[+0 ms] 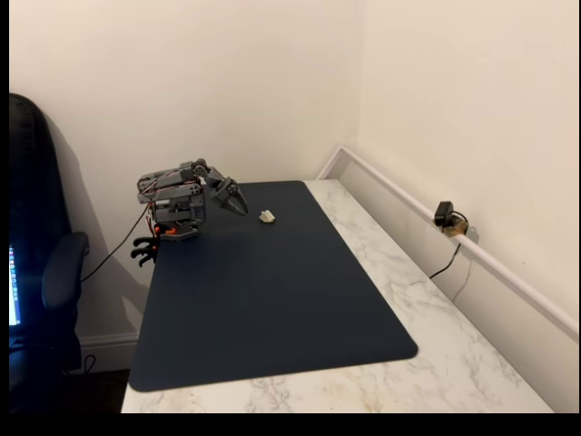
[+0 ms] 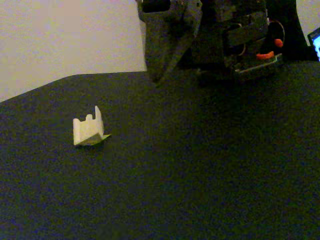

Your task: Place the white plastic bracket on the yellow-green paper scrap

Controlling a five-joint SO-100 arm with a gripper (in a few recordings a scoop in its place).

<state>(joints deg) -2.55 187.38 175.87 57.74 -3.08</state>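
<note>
White plastic bracket [image 2: 88, 131] sits on the dark mat [image 2: 200, 175], on the yellow-green paper scrap [image 2: 101, 138] edging out beneath it. Pincer [image 1: 238, 205] hangs nearby, holding nothing, fingers appearing closed together.

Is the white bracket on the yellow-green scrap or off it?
On it: the white bracket sits over the yellow-green scrap, whose edge peeks out beneath; the gripper is apart.

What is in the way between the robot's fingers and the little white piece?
Nothing visible. In both fixed views only bare dark mat lies between the gripper and the white plastic bracket. The bracket already rests on the yellow-green paper scrap, whose edge peeks out beneath it.
</note>
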